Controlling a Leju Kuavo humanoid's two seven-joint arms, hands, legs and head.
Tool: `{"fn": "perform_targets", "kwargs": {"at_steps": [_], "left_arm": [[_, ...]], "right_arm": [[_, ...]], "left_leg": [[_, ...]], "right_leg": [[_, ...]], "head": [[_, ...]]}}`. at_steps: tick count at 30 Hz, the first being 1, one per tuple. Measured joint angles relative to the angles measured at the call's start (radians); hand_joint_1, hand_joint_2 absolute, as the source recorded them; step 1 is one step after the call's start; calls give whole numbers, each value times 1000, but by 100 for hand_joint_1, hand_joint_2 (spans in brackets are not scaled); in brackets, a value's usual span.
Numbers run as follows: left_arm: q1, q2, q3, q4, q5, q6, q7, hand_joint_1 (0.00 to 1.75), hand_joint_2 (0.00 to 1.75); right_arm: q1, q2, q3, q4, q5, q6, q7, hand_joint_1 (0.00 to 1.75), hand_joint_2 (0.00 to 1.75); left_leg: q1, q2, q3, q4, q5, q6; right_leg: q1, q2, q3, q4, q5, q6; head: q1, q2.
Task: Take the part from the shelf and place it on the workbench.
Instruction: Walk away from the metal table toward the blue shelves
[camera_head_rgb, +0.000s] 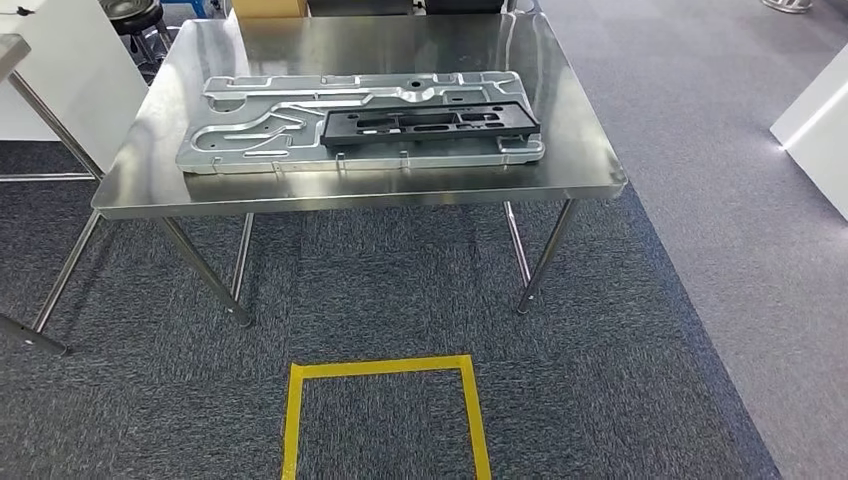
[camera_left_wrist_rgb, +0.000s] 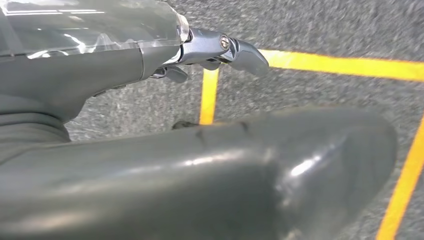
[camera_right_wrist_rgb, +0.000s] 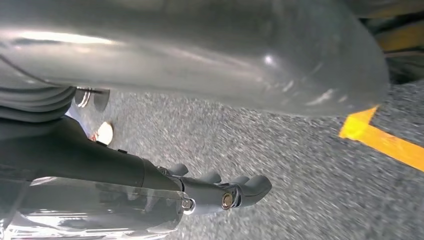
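A black plastic part (camera_head_rgb: 430, 124) with several cut-outs lies flat on a large silver stamped metal panel (camera_head_rgb: 260, 130). Both rest on the steel workbench (camera_head_rgb: 400, 45) ahead of me. My left hand (camera_left_wrist_rgb: 125, 70) hangs over the grey carpet with its thick thumb (camera_left_wrist_rgb: 260, 175) in front and its fingers (camera_left_wrist_rgb: 240, 50) stretched out, holding nothing. My right hand (camera_right_wrist_rgb: 125, 170) also hangs over the carpet. Its fingers (camera_right_wrist_rgb: 245, 187) are apart from the thumb (camera_right_wrist_rgb: 200, 55) and nothing is between them.
A yellow tape square (camera_head_rgb: 385, 410) marks the carpet in front of the workbench; its lines (camera_left_wrist_rgb: 345, 65) (camera_right_wrist_rgb: 385, 142) pass under both hands. A white cabinet (camera_head_rgb: 70, 60) and another steel table's legs (camera_head_rgb: 45, 120) stand at the left, a white unit (camera_head_rgb: 815, 130) at the right.
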Motion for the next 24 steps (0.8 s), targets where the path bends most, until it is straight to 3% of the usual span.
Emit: {"fn": "perform_targets", "kwargs": {"at_steps": [2,3,5,6,7,9,10,11,12,13,15,17,18,20,21,22,24], "left_arm": [[-2,0,-1,0,-4,0,-1,0,0],[-3,0,-1,0,-5,0,-1,0,0],[-3,1,-1,0,-8,0,-2,0,0],[-3,2,-1,0,-8,1,-2,0,0],[-2,3,-2,0,-9,1,-2,0,0],[-2,4,-2,0,-9,1,-3,0,0],[-3,4,-2,0,-8,1,-4,0,0],[-4,5,-2,0,-8,1,-4,0,0],[-4,5,-2,0,-7,1,-5,0,0],[-5,6,-2,0,-6,1,-7,0,0],[-7,8,-2,0,-4,2,-10,0,0],[-10,10,-2,0,-2,4,-13,0,0],[-11,10,-1,0,0,6,-14,0,0],[-10,10,-1,0,2,9,-15,0,0],[-10,10,-1,0,3,10,-15,0,0],[-10,10,-1,0,4,10,-16,0,0],[-11,10,-1,0,5,10,-17,0,0]], "right_arm": [[-4,0,1,0,-3,0,1,0,0],[-6,1,1,1,-5,0,1,0,0],[-6,2,1,3,-9,-1,0,0,0],[-6,3,1,3,-11,-3,-1,0,0],[-6,3,1,4,-12,-5,-2,0,0],[-6,4,1,5,-13,-7,-3,0,0],[-6,3,1,5,-13,-7,-3,0,0],[-6,4,1,5,-13,-4,-3,0,0],[-6,4,1,5,-12,0,-3,0,0],[-6,4,1,5,-11,4,-3,0,0],[-6,4,1,5,-9,11,-2,0,0],[-6,4,1,5,-8,12,-2,0,0],[-6,4,1,5,-8,11,-2,0,0],[-4,4,1,5,-10,8,-2,0,0],[-3,4,1,5,-10,7,-2,0,0],[-3,3,1,5,-11,7,-3,0,0],[-2,3,1,5,-11,9,-3,0,0]], "left_leg": [[-2,0,-19,10,16,-11],[-2,0,-25,11,24,-17],[-1,-1,-33,14,33,-29],[0,-2,-41,25,17,-34],[1,-4,-53,56,-19,-39],[5,-6,-84,170,-122,-46],[6,-6,-96,235,-161,-48],[6,-6,-98,282,-174,-50],[6,-6,-86,299,-164,-50],[6,-6,-58,281,-137,-49],[5,-7,39,157,-96,-42],[2,-8,122,26,-106,-33],[-1,-9,137,-6,-116,-28],[-1,-7,128,-17,-108,-14],[1,-5,120,-18,-99,-5],[3,-3,111,-20,-89,3],[4,-1,89,-20,-69,14]], "right_leg": [[5,1,87,-132,-17,-12],[8,1,101,-161,-26,-19],[7,-1,89,-167,-15,-34],[6,-3,80,-167,-5,-42],[4,-5,69,-168,5,-50],[6,-8,42,-165,26,-60],[8,-8,27,-162,35,-62],[10,-8,11,-158,45,-62],[11,-8,-5,-152,53,-61],[11,-7,-22,-146,61,-59],[12,-7,-51,-132,74,-52],[14,-8,-69,-122,87,-42],[14,-9,-73,-120,95,-37],[13,-8,-79,-121,107,-25],[12,-6,-85,-112,95,-18],[11,-4,-95,-88,65,-13],[8,-1,-126,16,-33,-4]], "head": [[0,0],[0,0],[0,0],[0,0],[0,0],[0,0],[0,0],[0,0],[0,0],[0,0],[0,0],[0,0],[0,0],[0,0],[0,0],[0,0],[0,0]]}}
